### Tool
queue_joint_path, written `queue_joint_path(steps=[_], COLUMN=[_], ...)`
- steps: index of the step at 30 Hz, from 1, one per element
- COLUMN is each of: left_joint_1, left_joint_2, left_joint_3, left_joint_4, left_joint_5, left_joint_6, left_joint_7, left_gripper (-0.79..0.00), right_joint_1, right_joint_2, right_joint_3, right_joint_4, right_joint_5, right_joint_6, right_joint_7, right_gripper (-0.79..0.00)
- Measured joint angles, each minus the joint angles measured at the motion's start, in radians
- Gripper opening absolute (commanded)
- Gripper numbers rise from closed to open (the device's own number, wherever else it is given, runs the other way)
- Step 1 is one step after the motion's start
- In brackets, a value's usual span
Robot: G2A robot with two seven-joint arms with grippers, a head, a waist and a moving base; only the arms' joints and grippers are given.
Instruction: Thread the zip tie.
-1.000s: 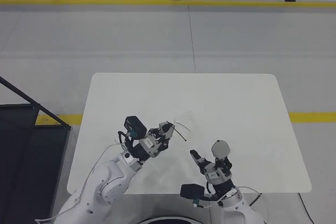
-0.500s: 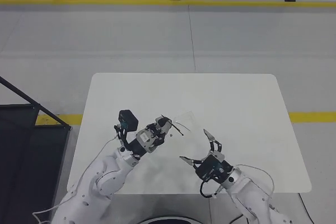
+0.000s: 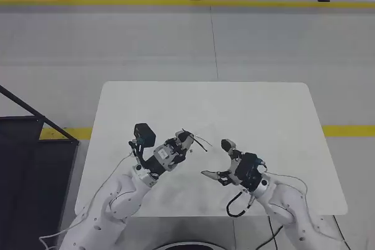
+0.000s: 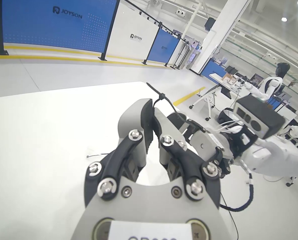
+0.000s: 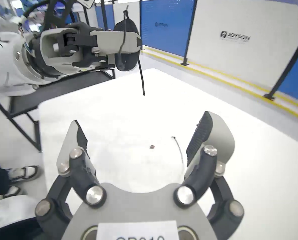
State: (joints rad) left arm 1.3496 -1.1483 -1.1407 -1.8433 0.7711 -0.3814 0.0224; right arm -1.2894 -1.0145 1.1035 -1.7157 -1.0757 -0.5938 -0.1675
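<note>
A thin black zip tie [image 4: 161,98] is pinched in my left gripper [image 4: 152,109], which is shut on it above the white table [image 3: 269,112]. Its head and a short end stick out past the fingertips, and the long strap [image 5: 141,76] hangs free below the left gripper [image 5: 127,46]. In the top view the left gripper [image 3: 185,140] hovers left of the table's middle with the zip tie [image 3: 201,141] pointing right. My right gripper [image 5: 142,131] is open with nothing between its fingers. It [image 3: 217,160] sits a short way to the right of the tie's free end.
A thin, loose strand lies flat on the table ahead of the right gripper, with a small brown speck [image 5: 152,147] beside it. A black rack [image 3: 12,162] stands off the table's left edge. The far half of the table is bare.
My right arm has swung up from the table's front edge toward the left gripper, its fingers open and now facing the tie. The left gripper has shifted only slightly, still holding the tie.
</note>
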Motion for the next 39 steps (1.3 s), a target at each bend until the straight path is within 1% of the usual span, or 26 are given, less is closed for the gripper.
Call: queue_joint_path(steps=[1, 2, 3, 4, 6, 7, 9, 13, 15, 17, 20, 24, 28, 29, 33, 37, 38, 39], left_joint_1=[-0.001, -0.002, -0.004, -0.006, -0.01, -0.012, -0.016, -0.023, -0.027, -0.028, -0.031, -0.037, -0.041, -0.042, -0.047, -0.05, -0.05, -0.051], left_joint_2=[-0.001, -0.002, -0.004, -0.005, -0.008, -0.009, -0.011, -0.016, -0.018, -0.019, -0.021, -0.024, -0.026, -0.027, -0.03, -0.032, -0.033, -0.033], left_joint_3=[0.002, 0.005, 0.01, 0.014, 0.021, 0.024, 0.03, 0.039, 0.042, 0.043, 0.043, 0.042, 0.041, 0.041, 0.043, 0.044, 0.044, 0.044], left_joint_4=[0.003, 0.006, 0.009, 0.012, 0.018, 0.02, 0.025, 0.033, 0.036, 0.038, 0.041, 0.047, 0.049, 0.051, 0.058, 0.063, 0.064, 0.065], left_joint_5=[0.001, 0.004, 0.008, 0.01, 0.014, 0.016, 0.021, 0.03, 0.035, 0.037, 0.038, 0.038, 0.039, 0.04, 0.041, 0.041, 0.041, 0.041], left_joint_6=[-0.003, -0.006, -0.009, -0.012, -0.015, -0.017, -0.02, -0.018, -0.016, -0.016, -0.016, -0.019, -0.024, -0.025, -0.032, -0.037, -0.038, -0.039], left_joint_7=[0.003, 0.007, 0.013, 0.017, 0.024, 0.026, 0.029, 0.03, 0.031, 0.031, 0.028, 0.024, 0.019, 0.017, 0.012, 0.011, 0.01, 0.01], left_gripper=[-0.785, -0.785, -0.785, -0.785, -0.785, -0.785, -0.785, -0.785, -0.785, -0.785, -0.785, -0.785, -0.785, -0.785, -0.785, -0.785, -0.785, -0.785], right_joint_1=[0.014, 0.029, 0.047, 0.061, 0.091, 0.104, 0.131, 0.161, 0.169, 0.172, 0.173, 0.177, 0.183, 0.184, 0.188, 0.191, 0.192, 0.193], right_joint_2=[-0.001, -0.002, -0.005, -0.007, -0.013, -0.015, -0.022, -0.032, -0.036, -0.038, -0.041, -0.045, -0.049, -0.05, -0.054, -0.058, -0.059, -0.06], right_joint_3=[-0.001, -0.003, -0.008, -0.014, -0.031, -0.038, -0.055, -0.076, -0.079, -0.078, -0.075, -0.075, -0.077, -0.077, -0.078, -0.079, -0.079, -0.079], right_joint_4=[0.022, 0.041, 0.064, 0.079, 0.11, 0.122, 0.144, 0.169, 0.179, 0.186, 0.195, 0.206, 0.213, 0.214, 0.22, 0.224, 0.225, 0.225], right_joint_5=[0.042, 0.08, 0.126, 0.157, 0.216, 0.238, 0.277, 0.317, 0.328, 0.335, 0.337, 0.344, 0.348, 0.348, 0.349, 0.353, 0.353, 0.353], right_joint_6=[-0.039, -0.073, -0.11, -0.134, -0.173, -0.184, -0.192, -0.2, -0.214, -0.226, -0.24, -0.25, -0.258, -0.258, -0.258, -0.259, -0.261, -0.262], right_joint_7=[0.014, 0.028, 0.045, 0.058, 0.087, 0.099, 0.124, 0.143, 0.138, 0.13, 0.121, 0.123, 0.129, 0.13, 0.135, 0.14, 0.141, 0.143], right_gripper=[-0.129, -0.194, -0.237, -0.259, -0.24, -0.243, -0.283, -0.305, -0.394, -0.413, -0.419, -0.453, -0.628, -0.656, -0.683, -0.674, -0.699, -0.745])
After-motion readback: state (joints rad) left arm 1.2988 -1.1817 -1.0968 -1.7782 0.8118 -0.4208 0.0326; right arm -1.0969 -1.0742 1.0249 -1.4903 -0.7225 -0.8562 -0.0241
